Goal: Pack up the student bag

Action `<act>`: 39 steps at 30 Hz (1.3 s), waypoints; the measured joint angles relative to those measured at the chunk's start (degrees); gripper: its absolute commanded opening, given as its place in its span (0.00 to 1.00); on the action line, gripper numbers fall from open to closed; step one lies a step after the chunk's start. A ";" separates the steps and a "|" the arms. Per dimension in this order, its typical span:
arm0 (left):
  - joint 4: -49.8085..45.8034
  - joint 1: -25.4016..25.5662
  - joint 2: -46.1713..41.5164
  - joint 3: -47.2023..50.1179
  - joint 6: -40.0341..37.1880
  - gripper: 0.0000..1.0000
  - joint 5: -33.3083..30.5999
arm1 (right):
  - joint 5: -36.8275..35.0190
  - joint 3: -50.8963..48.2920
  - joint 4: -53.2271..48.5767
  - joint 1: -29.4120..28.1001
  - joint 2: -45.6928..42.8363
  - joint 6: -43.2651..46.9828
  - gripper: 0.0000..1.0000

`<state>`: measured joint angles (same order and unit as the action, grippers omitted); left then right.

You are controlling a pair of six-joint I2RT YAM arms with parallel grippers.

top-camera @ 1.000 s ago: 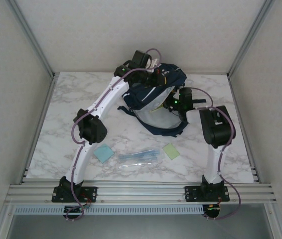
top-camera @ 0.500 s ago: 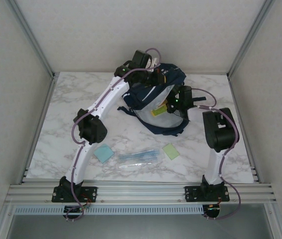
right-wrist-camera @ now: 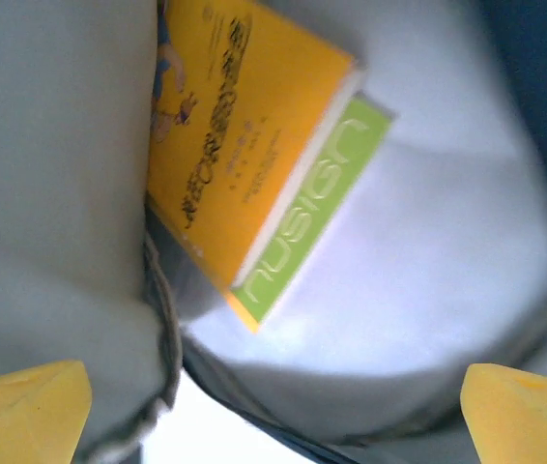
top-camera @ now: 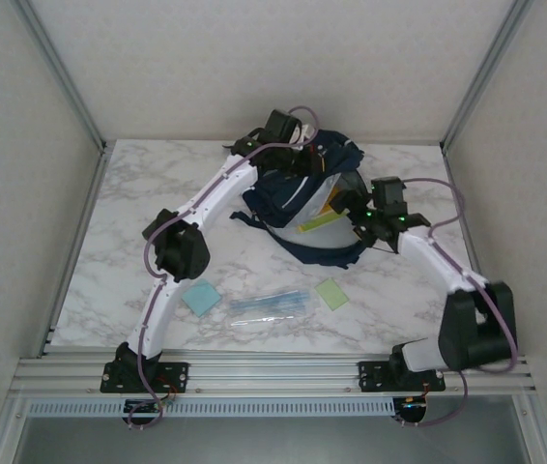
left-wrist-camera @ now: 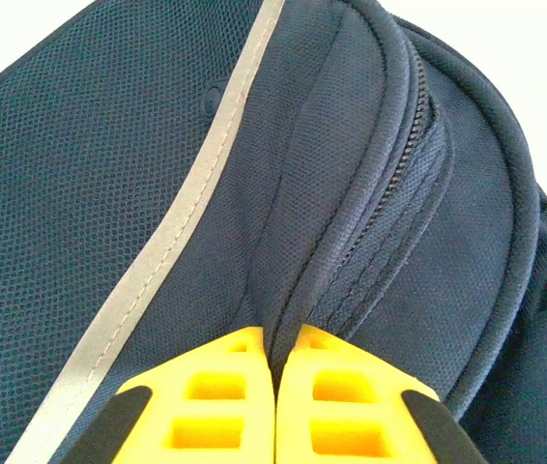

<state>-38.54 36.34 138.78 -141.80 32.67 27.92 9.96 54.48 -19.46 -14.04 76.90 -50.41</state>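
While left gripper (left-wrist-camera: 275,340) clamps student bag (top-camera: 286,189) fold beside zipper (left-wrist-camera: 389,208), right gripper (right-wrist-camera: 273,396) hangs jaws apart over orange book (right-wrist-camera: 244,145) inside; best exit straight back, clear of pale lining (right-wrist-camera: 447,242).

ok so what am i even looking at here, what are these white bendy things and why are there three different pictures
These are two robot arms bolted at the near edge of a marble table, each ending in a yellow two-finger claw. The wide picture comes from a fixed camera above and behind them; the two close-ups come from cameras on the wrists. The left claw is shut, pinching the navy fabric of the student bag beside its zipper. The right claw is open at the bag's mouth, holding nothing; an orange book lies inside on top of a separate green item. On the table nearer the arms lie a light blue pad, what looks like a clear pack of pens, and a green pad.
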 measured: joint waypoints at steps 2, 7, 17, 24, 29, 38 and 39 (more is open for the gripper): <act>-0.15 -0.02 0.00 0.37 0.74 0.47 -0.46 | -3.08 0.00 -4.72 0.37 -4.37 1.92 0.99; 1.49 -0.94 -3.96 10.78 2.12 0.62 -4.11 | -6.99 -0.15 -12.20 0.68 -9.31 5.40 0.99; 13.84 -11.82 -27.58 50.36 6.23 0.68 -10.54 | -2.80 -3.67 -11.23 0.00 -9.81 6.51 0.99; 25.68 -19.21 -24.17 57.33 9.86 0.66 -10.43 | -1.51 -10.19 -7.89 -1.75 -14.32 5.88 0.99; 33.48 -18.62 -15.96 57.18 12.41 0.65 -9.33 | -1.57 -12.31 -5.62 -1.75 -15.98 5.29 0.99; 39.36 -18.12 -10.69 52.35 14.62 0.21 -8.39 | -0.42 -13.20 5.03 -1.75 -6.51 4.11 0.92; 39.74 -18.10 -10.12 52.35 14.91 0.12 -8.28 | -0.39 -13.18 6.14 -1.75 -4.72 4.02 0.90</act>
<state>1.19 18.24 128.66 -89.45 47.57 19.64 9.56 41.30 -13.32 -15.79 72.18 -46.39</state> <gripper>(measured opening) 0.263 0.922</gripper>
